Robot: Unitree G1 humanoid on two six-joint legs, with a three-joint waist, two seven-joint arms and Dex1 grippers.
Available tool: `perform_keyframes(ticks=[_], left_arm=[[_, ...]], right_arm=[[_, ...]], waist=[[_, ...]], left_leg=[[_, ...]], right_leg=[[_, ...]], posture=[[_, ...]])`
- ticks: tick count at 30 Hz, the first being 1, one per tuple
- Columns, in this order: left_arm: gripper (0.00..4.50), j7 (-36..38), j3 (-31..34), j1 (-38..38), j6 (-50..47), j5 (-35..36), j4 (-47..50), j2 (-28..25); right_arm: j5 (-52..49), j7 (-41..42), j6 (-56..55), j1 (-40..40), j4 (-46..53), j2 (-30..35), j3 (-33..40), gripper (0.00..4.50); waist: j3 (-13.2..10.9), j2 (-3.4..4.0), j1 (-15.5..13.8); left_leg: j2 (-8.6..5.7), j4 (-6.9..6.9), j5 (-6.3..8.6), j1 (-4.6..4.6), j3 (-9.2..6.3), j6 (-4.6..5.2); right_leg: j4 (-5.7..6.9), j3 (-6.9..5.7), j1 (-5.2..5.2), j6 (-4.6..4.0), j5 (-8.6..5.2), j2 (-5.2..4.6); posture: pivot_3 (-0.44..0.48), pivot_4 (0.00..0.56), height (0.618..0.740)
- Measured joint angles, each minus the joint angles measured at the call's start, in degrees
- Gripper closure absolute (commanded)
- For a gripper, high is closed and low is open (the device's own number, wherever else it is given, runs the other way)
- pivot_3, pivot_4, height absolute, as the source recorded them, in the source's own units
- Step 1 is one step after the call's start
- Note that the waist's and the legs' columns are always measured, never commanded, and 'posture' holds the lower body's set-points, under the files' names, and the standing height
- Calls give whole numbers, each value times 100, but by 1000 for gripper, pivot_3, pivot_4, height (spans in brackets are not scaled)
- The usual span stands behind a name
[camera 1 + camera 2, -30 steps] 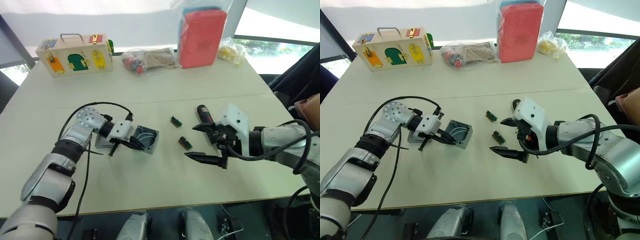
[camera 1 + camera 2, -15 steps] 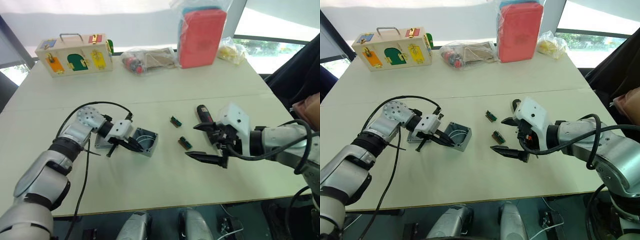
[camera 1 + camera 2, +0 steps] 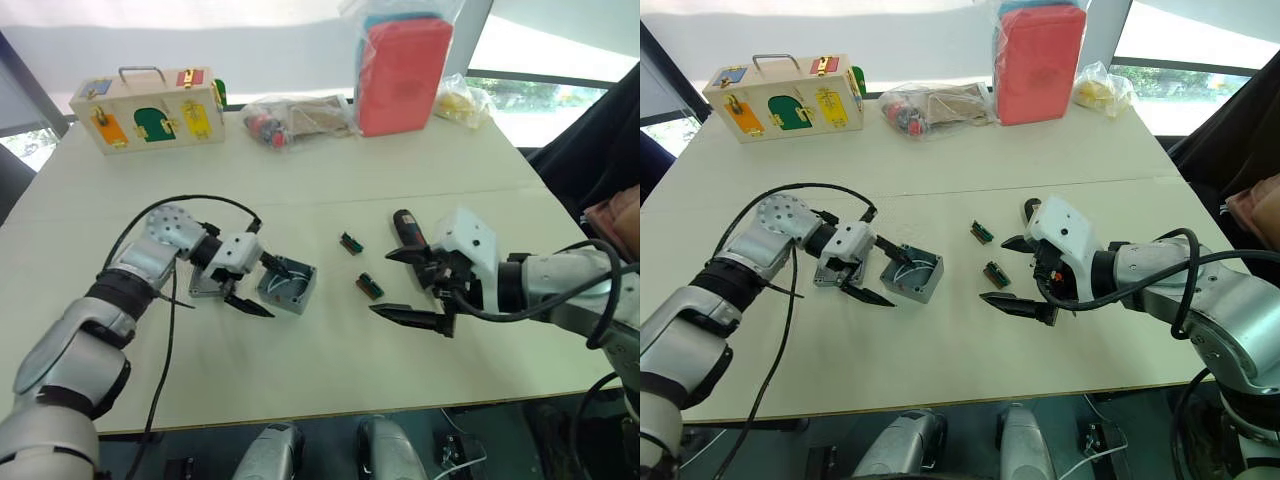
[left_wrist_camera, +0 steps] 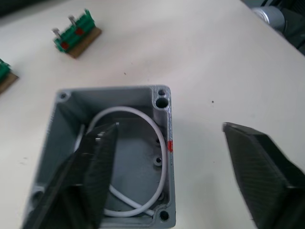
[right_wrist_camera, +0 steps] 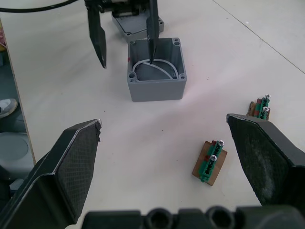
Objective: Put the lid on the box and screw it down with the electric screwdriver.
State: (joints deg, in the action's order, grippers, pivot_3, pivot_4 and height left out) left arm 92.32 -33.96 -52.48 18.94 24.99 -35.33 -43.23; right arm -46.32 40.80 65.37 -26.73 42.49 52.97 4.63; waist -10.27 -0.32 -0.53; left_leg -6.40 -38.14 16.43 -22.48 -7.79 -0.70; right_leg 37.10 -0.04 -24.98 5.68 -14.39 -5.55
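At centre-left of the frame, the left gripper (image 3: 253,286), jaws spread, straddles one wall of the deep grey plastic box (image 3: 288,286), farther away than the empty, open right gripper (image 3: 420,288).

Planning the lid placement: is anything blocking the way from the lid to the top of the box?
Yes. The left gripper itself: its open jaws straddle the box, one finger dipping inside among the white wires, the other outside the wall. The lid lies flat just behind the gripper, on the table.
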Motion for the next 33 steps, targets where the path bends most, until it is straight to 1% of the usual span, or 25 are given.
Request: perform_keyframes(ticks=[2,5,8,10,11,13,14,15,17,18,19,20,21,22,26,28,30,33], left_arm=[[32,0,247,9,-257,128,369,-200],[32,-3,895,53,-751,220,849,-530],[32,-233,1410,383,-1229,186,1162,-752],[32,-571,1768,726,-1653,195,1340,-943],[32,-912,2045,1006,-1964,209,1541,-1075],[32,-1864,2729,1710,-2728,218,1979,-1313],[32,-2134,2890,1872,-2931,220,2101,-1318],[32,-2745,3214,2251,-3335,184,2496,-1306],[32,-3539,3546,2746,-3891,106,3031,-1256],[32,-4138,3777,3112,-4414,41,3398,-1192],[32,-4556,3950,3333,-4853,23,3677,-1125],[32,-5068,4098,3502,-5417,-20,3960,-1019],[32,-5274,4155,3549,-5664,-46,4060,-973],[32,-5787,4341,3612,-6255,-71,4280,-802],[32,-6869,4693,3620,-7468,-143,4604,-283],[32,-7207,4739,3650,-7878,-191,4713,-37],[32,-7419,4766,3660,-8145,-188,4847,236],[32,-7613,4822,3639,-8357,-198,4985,381]], right_arm=[[0,13,-3,0,-2,1,-3,0],[1,43,-30,-1,-5,18,-4,0],[20,117,-136,-8,-19,37,-36,0],[56,169,-226,-35,-60,55,-107,0],[78,211,-282,-78,-106,57,-176,0],[187,319,-445,-158,-243,72,-337,0],[236,349,-479,-165,-277,78,-371,0],[289,419,-582,-269,-373,63,-489,0],[349,518,-737,-448,-480,21,-612,0],[393,600,-855,-584,-576,-21,-678,0],[437,664,-930,-675,-660,-33,-754,0],[504,735,-1024,-748,-767,-45,-825,0],[528,761,-1068,-779,-819,-55,-863,0],[602,841,-1162,-827,-926,-72,-950,0],[801,1036,-1387,-874,-1131,-130,-1181,0],[880,1098,-1461,-937,-1168,-172,-1272,0],[941,1150,-1506,-980,-1182,-218,-1302,0],[1008,1191,-1523,-1004,-1184,-234,-1321,0]], waist=[[-2,-3,4],[0,0,22],[0,0,30],[0,0,60],[0,0,104],[0,0,155],[0,1,147],[0,1,131],[0,1,109],[0,1,111],[0,1,102],[0,0,90],[0,-4,79],[0,-4,66],[1,-4,-4],[1,-5,-17],[2,-6,-33],[3,-7,-27]], left_leg=[[0,0,0,-3,0,0],[1,0,0,-1,0,0],[1,1,0,-1,0,0],[2,2,0,-1,1,0],[4,3,0,-1,0,0],[6,9,1,-1,2,1],[6,9,1,-1,1,1],[6,9,1,-2,1,1],[4,7,1,-2,2,1],[4,7,1,-2,1,1],[3,6,1,-2,1,1],[2,6,2,-2,0,2],[2,5,2,-2,0,2],[2,5,2,-1,0,2],[2,4,1,0,3,0],[1,3,1,0,3,-1],[0,2,1,-1,2,-2],[-1,1,1,0,2,-3]], right_leg=[[0,0,-3,0,0,1],[2,0,-3,0,0,1],[2,0,-4,0,0,2],[1,1,-5,1,0,3],[3,2,-6,1,-1,3],[2,6,-12,1,-1,4],[6,6,-11,3,-2,2],[5,6,-13,4,-3,2],[3,9,-10,3,-3,1],[2,11,-9,4,-3,1],[2,12,-7,4,-3,0],[4,13,-6,4,-3,0],[3,11,-6,4,-3,1],[4,11,-6,4,-3,1],[7,9,-8,4,-3,0],[6,9,-7,3,-2,0],[6,9,-6,3,-2,-2],[6,10,-5,3,-2,-3]], posture=[[0,150,740],[0,150,740],[0,150,740],[0,150,740],[0,150,740],[0,150,740],[0,150,740],[0,150,740],[0,150,740],[0,150,740],[0,150,740],[0,150,740],[0,150,740],[0,150,740],[0,150,740],[0,150,740],[0,150,740],[0,150,740]])
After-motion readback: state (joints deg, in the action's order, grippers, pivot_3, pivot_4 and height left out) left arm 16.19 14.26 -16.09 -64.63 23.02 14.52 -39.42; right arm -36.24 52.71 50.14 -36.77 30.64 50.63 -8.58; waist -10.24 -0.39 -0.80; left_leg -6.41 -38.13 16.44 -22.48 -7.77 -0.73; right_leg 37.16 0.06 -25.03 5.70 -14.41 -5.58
